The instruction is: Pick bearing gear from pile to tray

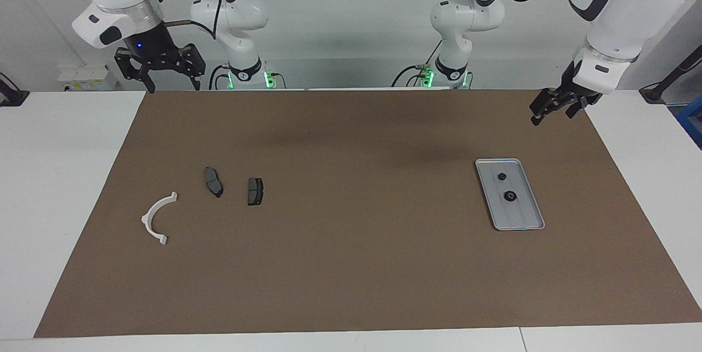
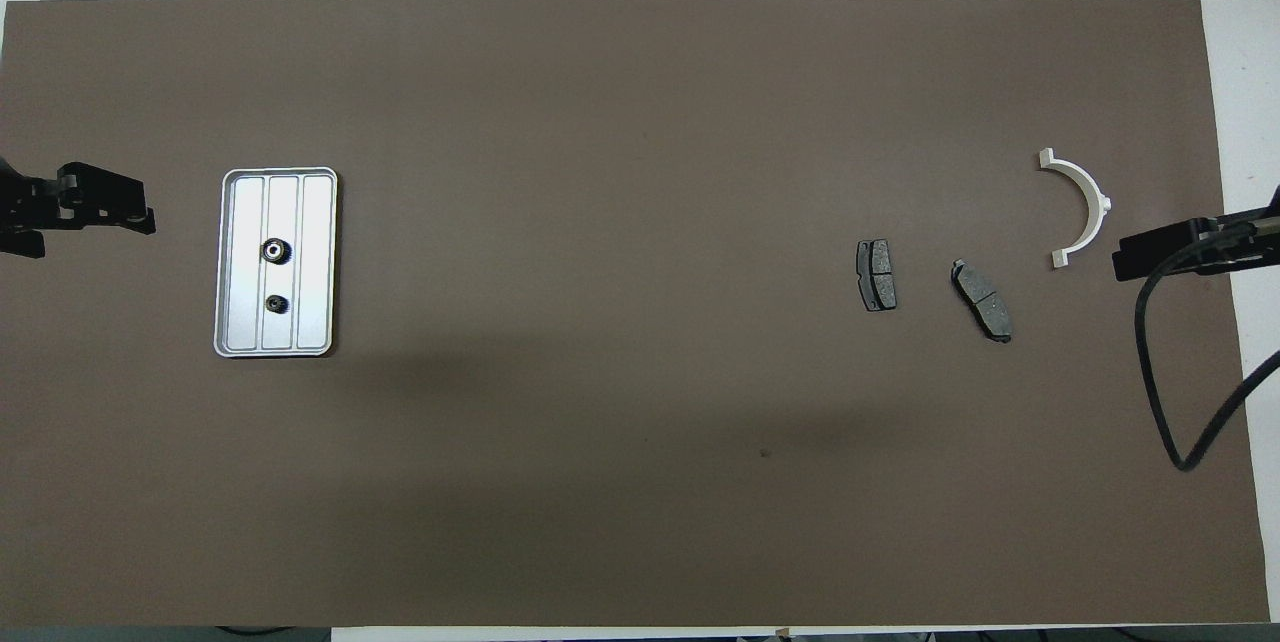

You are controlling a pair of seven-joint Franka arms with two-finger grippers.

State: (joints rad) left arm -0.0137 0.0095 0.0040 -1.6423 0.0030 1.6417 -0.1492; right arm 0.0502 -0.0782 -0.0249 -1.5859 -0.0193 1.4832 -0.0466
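Both jaws stand wide and empty: left gripper [image 1: 540, 113] over the brown mat's end, right gripper [image 1: 171, 84] waiting at its own end. Two small black round gears [image 2: 274, 250] lie in the shallow silver metal tray [image 2: 232, 267]; the overhead view shows their toothed rims

In the overhead view the left gripper [image 2: 130, 207] enters at the frame's left edge, and everything past its black fingers is cut off there. At the right edge the right gripper [image 2: 1150, 257] shows only as a dark bar with a looping cable [image 2: 1150, 362], its arm out of frame. The two black round pieces [image 2: 273, 250] in the tray [image 2: 228, 342] are small, but their teeth and the upper one's bore can be made out. In the facing view both arms run off the top edge, and the left gripper's [image 1: 540, 113] fingertips, at upper right, can be seen apart.
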